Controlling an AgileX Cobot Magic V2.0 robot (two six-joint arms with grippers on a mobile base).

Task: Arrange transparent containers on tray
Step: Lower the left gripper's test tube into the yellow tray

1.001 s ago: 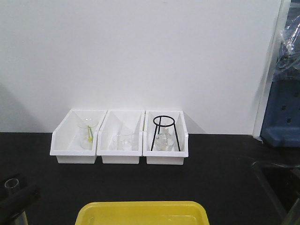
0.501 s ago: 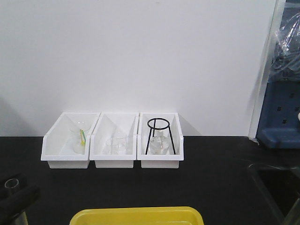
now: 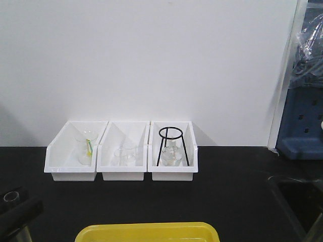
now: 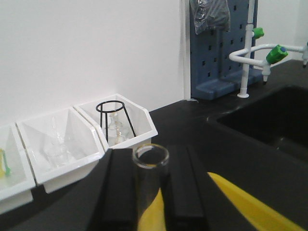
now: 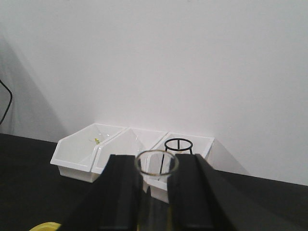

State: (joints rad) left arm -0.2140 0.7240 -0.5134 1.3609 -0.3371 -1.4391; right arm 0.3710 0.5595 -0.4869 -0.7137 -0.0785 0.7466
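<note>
Meanwhile, the front view has settled: a second ago the three white bins (image 3: 123,156) sat further right in frame, and since half a second ago they have not shifted. The left gripper (image 3: 19,214), at the near left corner, has stayed at the same height. That suggests repositioning is over and placement can begin, though neither tube is on the yellow tray (image 3: 146,231) yet; only its far rim shows at the near edge.

The left gripper (image 4: 150,155) points level toward the bins, its black fingers (image 4: 118,192) clamped on an upright test tube (image 4: 150,190), open rim up, with the tray just right of and below it. The right gripper (image 5: 156,162) holds the same level pose, closed around a second test tube (image 5: 155,195), also upright, and a sliver of the tray (image 5: 43,226) lies to its near left.
</note>
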